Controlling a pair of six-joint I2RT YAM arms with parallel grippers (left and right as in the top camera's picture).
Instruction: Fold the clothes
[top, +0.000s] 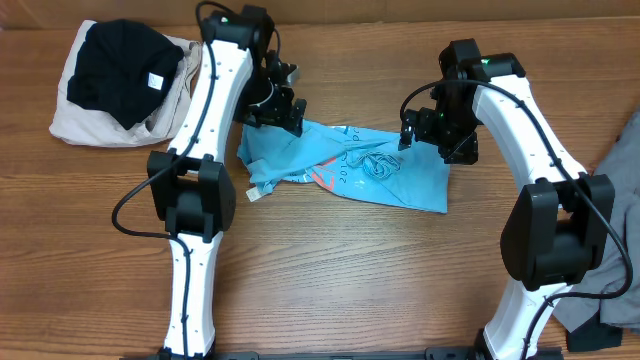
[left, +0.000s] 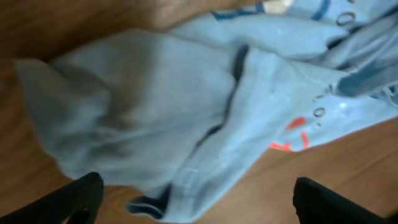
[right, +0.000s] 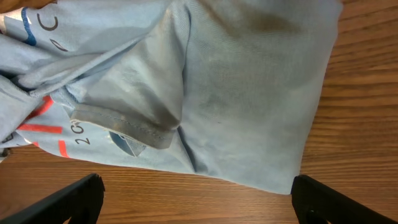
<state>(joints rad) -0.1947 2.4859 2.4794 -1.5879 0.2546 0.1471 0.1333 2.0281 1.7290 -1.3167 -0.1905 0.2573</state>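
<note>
A sky-blue T-shirt (top: 345, 165) with dark blue and red lettering lies crumpled on the wooden table between the arms. It fills much of the left wrist view (left: 205, 106) and the right wrist view (right: 236, 87). My left gripper (top: 283, 105) hovers over the shirt's upper left end, open and empty (left: 193, 208). My right gripper (top: 425, 135) hovers over the shirt's upper right edge, open and empty (right: 196, 202). A black garment (top: 120, 70) lies on a beige one (top: 80, 125) at the far left. A grey garment (top: 615, 240) lies at the right edge.
The wooden table (top: 340, 270) runs to the front edge. The two arm bases stand at the front, left (top: 190, 250) and right (top: 555, 240).
</note>
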